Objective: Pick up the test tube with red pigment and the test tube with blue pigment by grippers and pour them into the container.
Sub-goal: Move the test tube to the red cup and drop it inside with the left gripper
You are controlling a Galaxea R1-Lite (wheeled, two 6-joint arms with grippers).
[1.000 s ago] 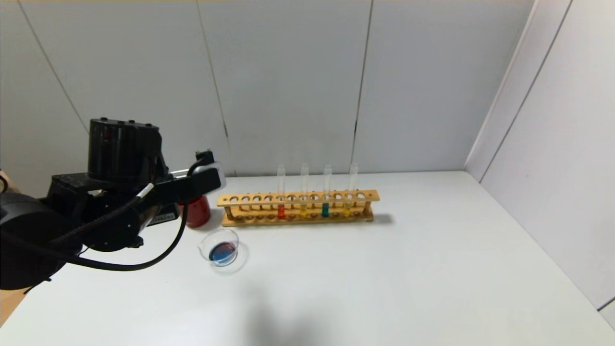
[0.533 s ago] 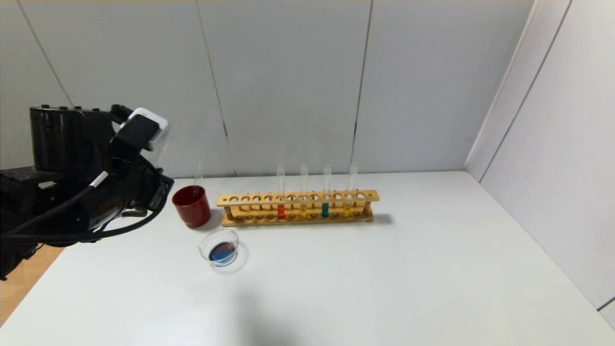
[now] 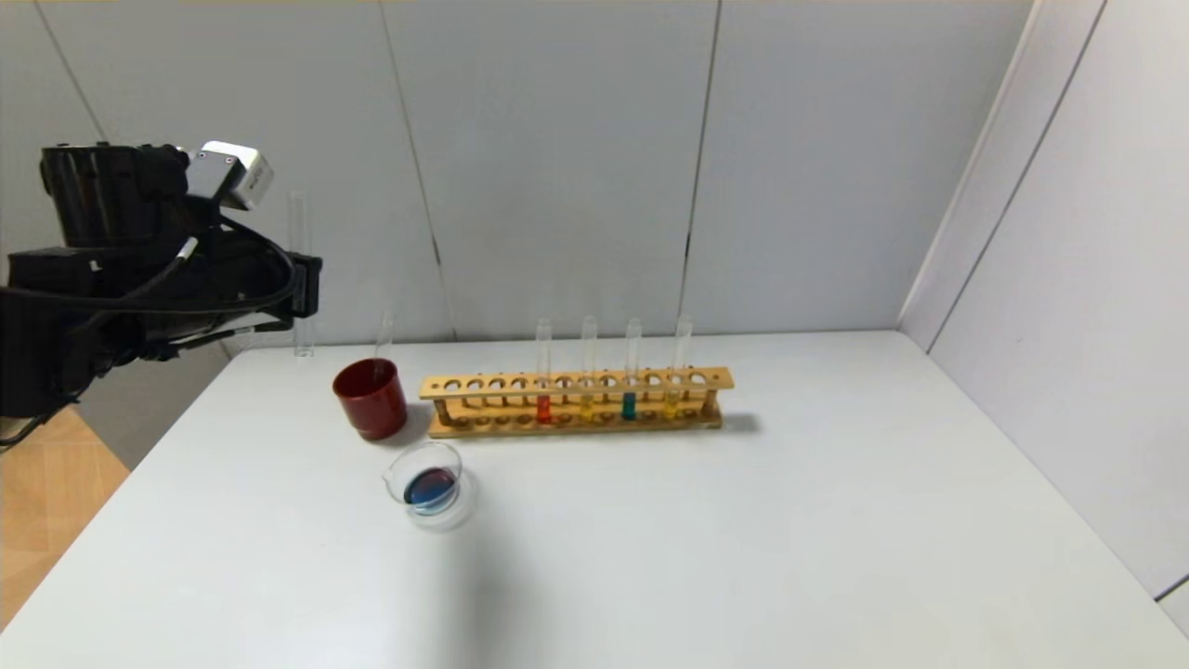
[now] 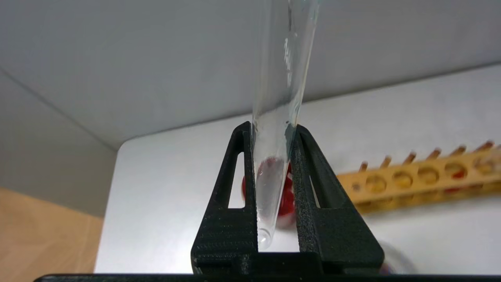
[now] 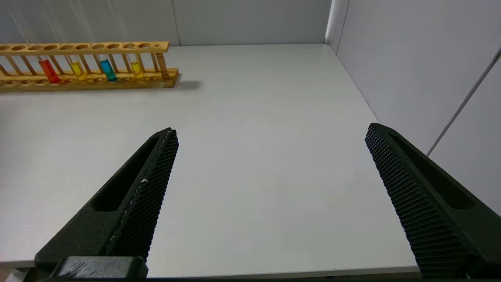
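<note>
Left gripper [image 4: 274,129] clamps an empty test tube [image 3: 300,279] (upright) above the table [image 3: 743,557].

The test tube with red pigment [image 3: 543,372] stands upright in the wooden rack, a short orange-red column at its bottom. Four holes to its right, the test tube with blue pigment [image 3: 631,369] stands upright too, teal liquid low in it. The container [image 3: 427,480], a low clear glass dish, sits on the desk in front of the rack's left end, dark blue liquid pooled inside.
</note>
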